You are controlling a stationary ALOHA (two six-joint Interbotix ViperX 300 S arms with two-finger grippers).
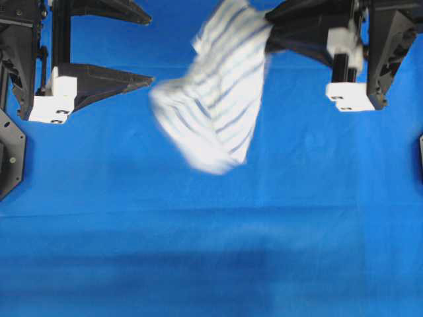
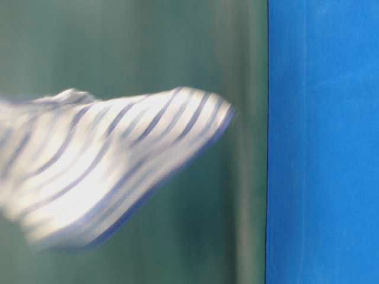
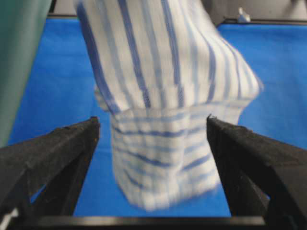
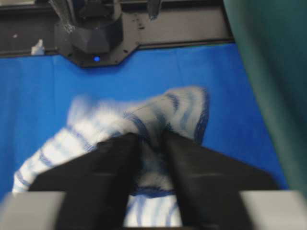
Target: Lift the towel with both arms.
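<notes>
towel [image 1: 215, 112]: 1 | robot arms: 2 | left gripper [image 1: 142, 46]: 1 | right gripper [image 4: 151, 143]: 1 | blue table cover [image 1: 211, 251]: 1

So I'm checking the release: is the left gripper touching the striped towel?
Apart. The left wrist view shows the left gripper wide open, the striped towel hanging beyond its fingers with blue cloth visible between them.
</notes>
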